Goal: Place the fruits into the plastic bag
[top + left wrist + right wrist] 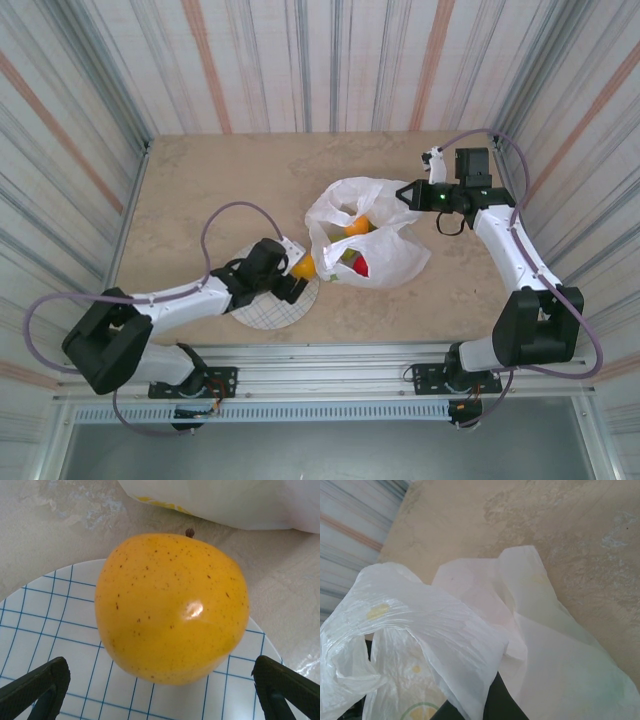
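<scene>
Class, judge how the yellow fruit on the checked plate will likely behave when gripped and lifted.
The yellow fruit looks rounded, so it may roll on the flat plate if nudged. Its glossy skin suggests it could slip.

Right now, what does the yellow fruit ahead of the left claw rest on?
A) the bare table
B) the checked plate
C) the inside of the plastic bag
B: the yellow fruit sits on the checked plate, between the fingers of the open left claw.
</scene>
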Robot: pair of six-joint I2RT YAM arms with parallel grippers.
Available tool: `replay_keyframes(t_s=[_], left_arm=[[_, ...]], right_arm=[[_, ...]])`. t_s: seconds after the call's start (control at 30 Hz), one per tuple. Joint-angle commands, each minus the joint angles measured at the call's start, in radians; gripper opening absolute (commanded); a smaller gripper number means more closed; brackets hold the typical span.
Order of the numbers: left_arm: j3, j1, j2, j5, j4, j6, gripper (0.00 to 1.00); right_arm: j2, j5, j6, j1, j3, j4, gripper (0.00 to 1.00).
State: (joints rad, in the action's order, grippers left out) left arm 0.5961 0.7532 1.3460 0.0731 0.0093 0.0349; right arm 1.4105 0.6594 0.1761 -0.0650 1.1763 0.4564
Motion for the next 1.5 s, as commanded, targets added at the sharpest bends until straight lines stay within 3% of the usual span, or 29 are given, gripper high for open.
replay_keyframes(t_s=[0.0,0.23,0.53,0.73,1.0,1.23,1.47], left_arm=[[0.043,-0.004,0.039,-0.002,0.048,0.024,0.98],[0.100,-0.018,0.131,-0.035,0.077,0.012,0.95],[0.101,-0.039,0.156,-0.053,0.090,-0.034,0.73],[0.045,-0.064,0.072,0.005,0.100,-0.087,0.67],[-0.022,-0.103,-0.189,0.124,0.083,-0.193,0.66],[0.016,-0.087,-0.333,-0.105,0.131,-0.196,0.63],[0.125,0.015,-0.233,-0.132,0.138,-0.147,0.62]], right_arm=[[-0.020,0.010,0.002,0.004,0.005,0.016,0.00],[-0.026,0.008,-0.001,0.012,0.003,0.021,0.00],[-0.032,0.011,-0.006,0.025,-0.007,0.025,0.00],[-0.021,0.019,-0.004,0.027,-0.007,0.020,0.00],[-0.022,0.021,0.000,0.027,-0.012,0.014,0.00],[-0.022,0.026,0.016,0.024,-0.016,-0.002,0.00],[-0.027,0.024,0.019,0.017,-0.017,-0.002,0.00]])
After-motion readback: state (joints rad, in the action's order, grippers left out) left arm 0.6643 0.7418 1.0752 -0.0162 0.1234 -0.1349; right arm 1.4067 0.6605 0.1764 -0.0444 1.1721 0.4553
